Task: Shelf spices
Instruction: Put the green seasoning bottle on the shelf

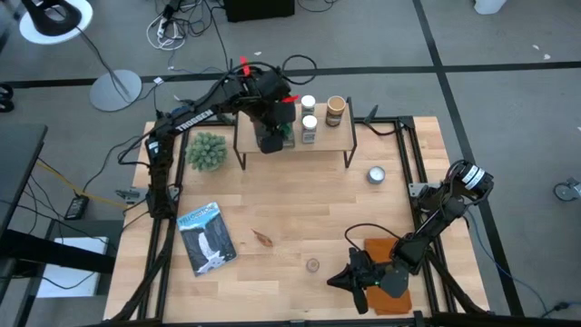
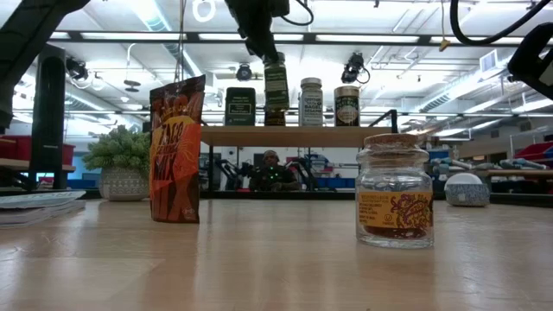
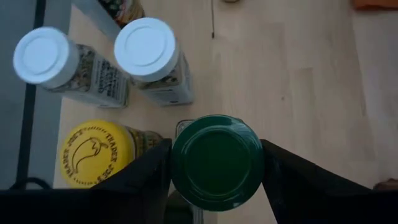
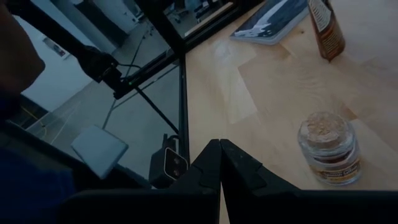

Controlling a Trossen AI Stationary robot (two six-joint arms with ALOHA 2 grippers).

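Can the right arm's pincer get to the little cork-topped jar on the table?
Probably yes. The right pincer is shut and holds nothing, and the cork-topped jar stands close by on bare table with nothing between them. It would need to open first.

Grey floor [image 1: 508, 36], white lamp base [image 1: 115, 89], cables.

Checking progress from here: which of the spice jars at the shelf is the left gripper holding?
The green-lidded jar, clamped between the left gripper's fingers; the two white-lidded jars and the yellow-lidded jar stand free on the shelf.
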